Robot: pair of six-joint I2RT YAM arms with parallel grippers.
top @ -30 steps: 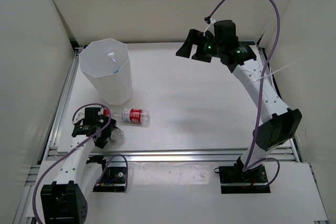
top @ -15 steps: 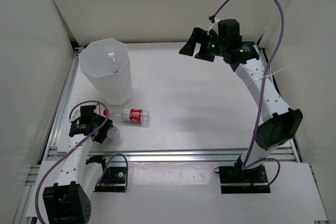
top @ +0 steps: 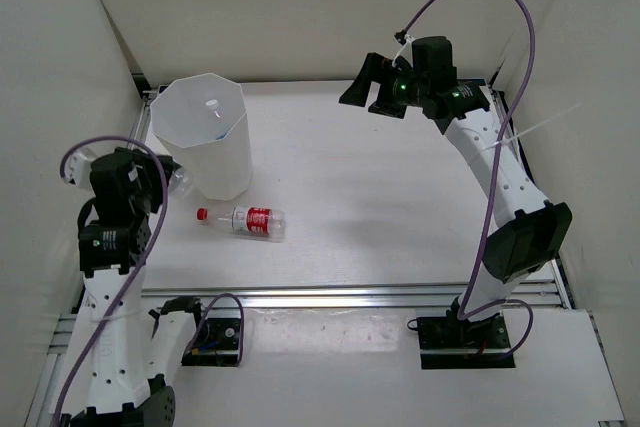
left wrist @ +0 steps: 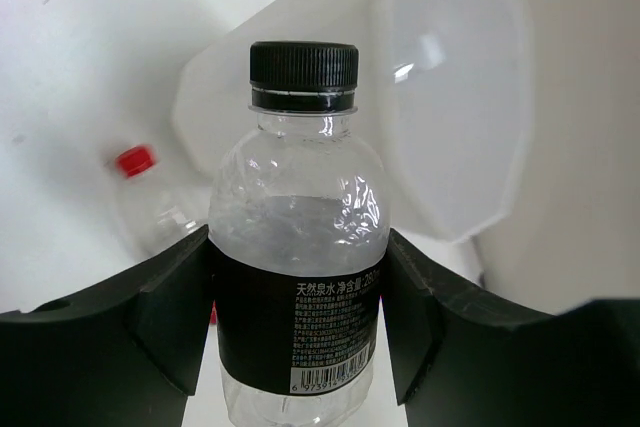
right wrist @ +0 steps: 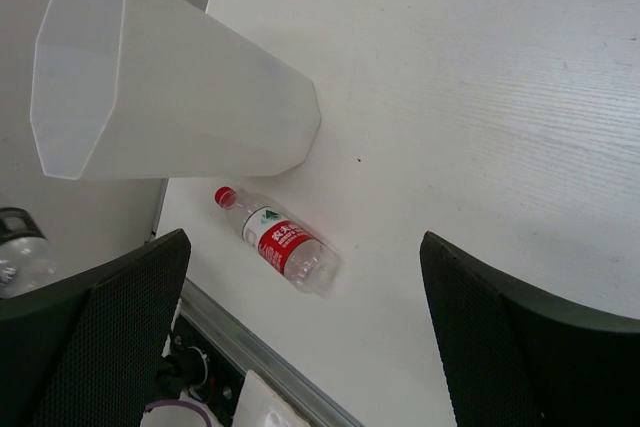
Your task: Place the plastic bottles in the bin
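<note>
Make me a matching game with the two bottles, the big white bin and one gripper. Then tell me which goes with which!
Things:
1. black-capped bottle
2. red-capped bottle
3. bin
4. right gripper

States:
A. lying on its side on the table
B. open, holding nothing, up in the air
C. held in the left gripper
D. standing upright at the far left of the table

Pairs: 1-C, 2-A, 3-D, 4-B
</note>
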